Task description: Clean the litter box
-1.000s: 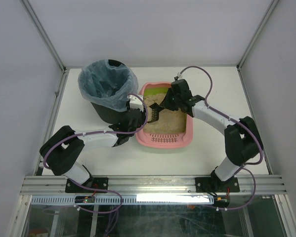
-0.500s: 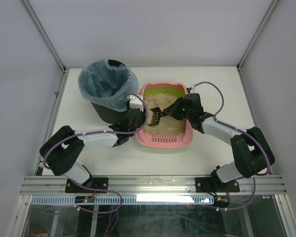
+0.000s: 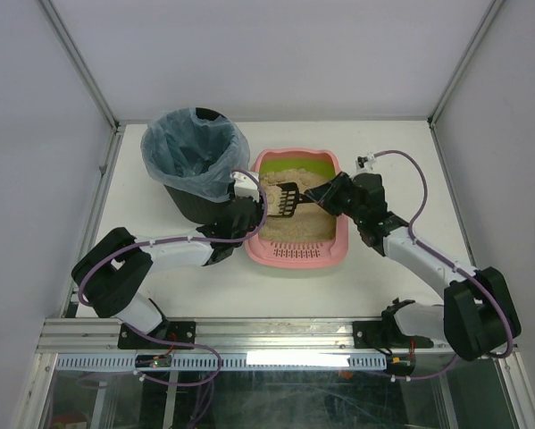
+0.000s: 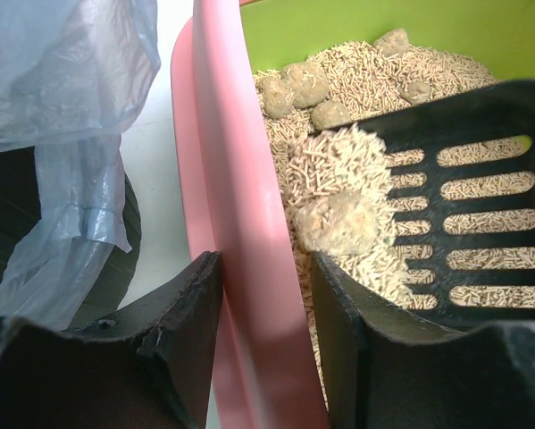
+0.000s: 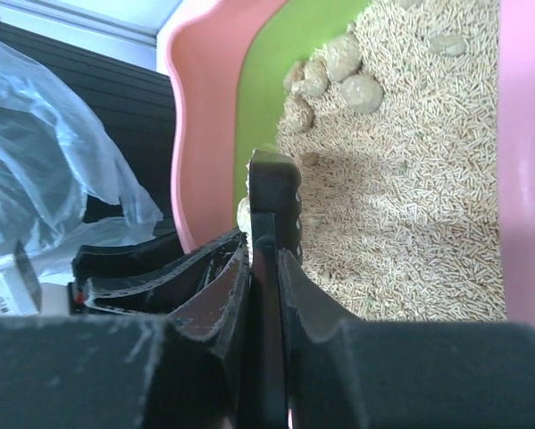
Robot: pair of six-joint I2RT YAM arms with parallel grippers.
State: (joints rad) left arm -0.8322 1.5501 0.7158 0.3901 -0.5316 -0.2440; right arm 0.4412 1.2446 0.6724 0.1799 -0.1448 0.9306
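The pink litter box point(image 3: 296, 255) with a lime-green inner rim holds tan pellet litter. My left gripper point(image 3: 249, 217) is part open around its left wall point(image 4: 240, 223), one jaw outside and one inside point(image 4: 265, 295). My right gripper point(image 3: 328, 197) is shut on the handle of the black slotted scoop point(image 3: 285, 201), seen edge-on in the right wrist view point(image 5: 274, 206). The scoop point(image 4: 481, 179) hangs over the left side of the litter, carrying pellets and a clump point(image 4: 338, 222). Several clumps point(image 4: 294, 85) lie in the far left corner and show in the right wrist view point(image 5: 343, 63).
A black round bin point(image 3: 196, 165) lined with a blue bag point(image 4: 62, 80) stands against the litter box's left side, just beyond my left gripper. White table surface point(image 3: 401, 152) lies to the right of and behind the box.
My right arm has drawn back to the right and risen. The scoop has turned flat and now carries litter and a clump over the box's left side. The left arm has not moved.
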